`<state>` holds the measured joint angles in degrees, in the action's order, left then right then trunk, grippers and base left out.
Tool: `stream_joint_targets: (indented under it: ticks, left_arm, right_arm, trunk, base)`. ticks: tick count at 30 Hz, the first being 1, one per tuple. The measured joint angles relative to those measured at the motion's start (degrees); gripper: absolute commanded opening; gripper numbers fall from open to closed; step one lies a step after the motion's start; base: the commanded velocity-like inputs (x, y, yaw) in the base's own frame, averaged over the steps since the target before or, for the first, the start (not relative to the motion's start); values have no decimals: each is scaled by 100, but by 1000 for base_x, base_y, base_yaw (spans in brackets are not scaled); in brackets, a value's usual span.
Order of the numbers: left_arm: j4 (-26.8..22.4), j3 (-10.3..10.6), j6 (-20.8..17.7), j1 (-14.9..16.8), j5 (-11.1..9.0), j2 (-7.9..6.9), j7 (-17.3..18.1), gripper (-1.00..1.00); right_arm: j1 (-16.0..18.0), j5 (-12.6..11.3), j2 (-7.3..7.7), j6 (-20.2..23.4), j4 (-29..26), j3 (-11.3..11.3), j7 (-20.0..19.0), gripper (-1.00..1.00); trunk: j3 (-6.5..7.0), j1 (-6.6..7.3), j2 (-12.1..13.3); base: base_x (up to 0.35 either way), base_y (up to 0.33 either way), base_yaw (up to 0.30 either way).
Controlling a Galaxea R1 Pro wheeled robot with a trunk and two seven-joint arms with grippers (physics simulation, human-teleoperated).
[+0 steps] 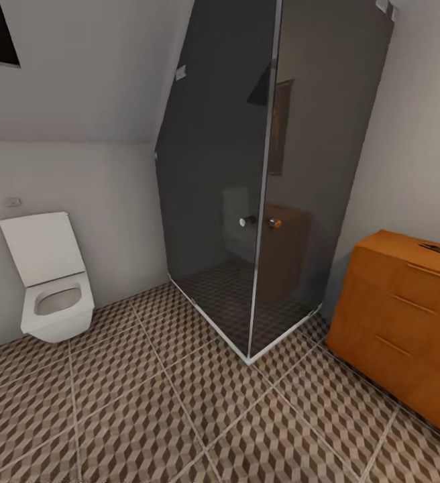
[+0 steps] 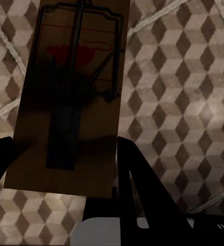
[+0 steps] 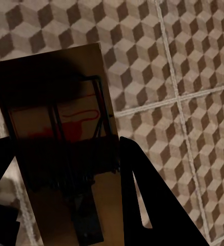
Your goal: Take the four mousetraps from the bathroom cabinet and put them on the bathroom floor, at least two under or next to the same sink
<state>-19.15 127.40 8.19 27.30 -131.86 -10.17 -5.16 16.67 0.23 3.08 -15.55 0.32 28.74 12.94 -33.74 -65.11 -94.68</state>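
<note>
You've got a mousetrap (image 2: 70, 97) pinched in your left hand (image 2: 60, 169), another mousetrap (image 3: 60, 138) in your right hand (image 3: 60, 174); light, stiff wood, so grip the edges. Cabinet (image 1: 401, 322) at three o'clock.

matte wood mousetrap (image 2: 65, 102) with dark metal wire sits between the left gripper (image 2: 58, 159) fingers, over printed matte tiles (image 2: 183, 102)

Open tiled floor (image 1: 180, 416) mid-room, shower glass (image 1: 273, 181) ahead, toilet (image 1: 49, 282) left, cabinet (image 1: 401, 315) blocking right.
</note>
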Motion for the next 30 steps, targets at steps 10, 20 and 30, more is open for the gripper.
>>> stream_joint_targets:
  ticks: [10,20,30]
  left_arm:
    - [0,2,3,0,1,0,-1,-100]
    - [0,1,0,0,0,0,-2,-100]
    - [-11,0,1,0,-6,6,4,-100]
  right_arm:
    - [-1,0,17,0,0,2,3,-100]
    - [0,20,36,0,0,5,-6,-100]
    - [0,7,5,279,0,6,-37,-100]
  trunk:
    - [-84,0,0]
    - [-168,0,0]
    - [-252,0,0]
  base:
    - [0,0,138]
    - [0,0,139]
    - [0,0,168]
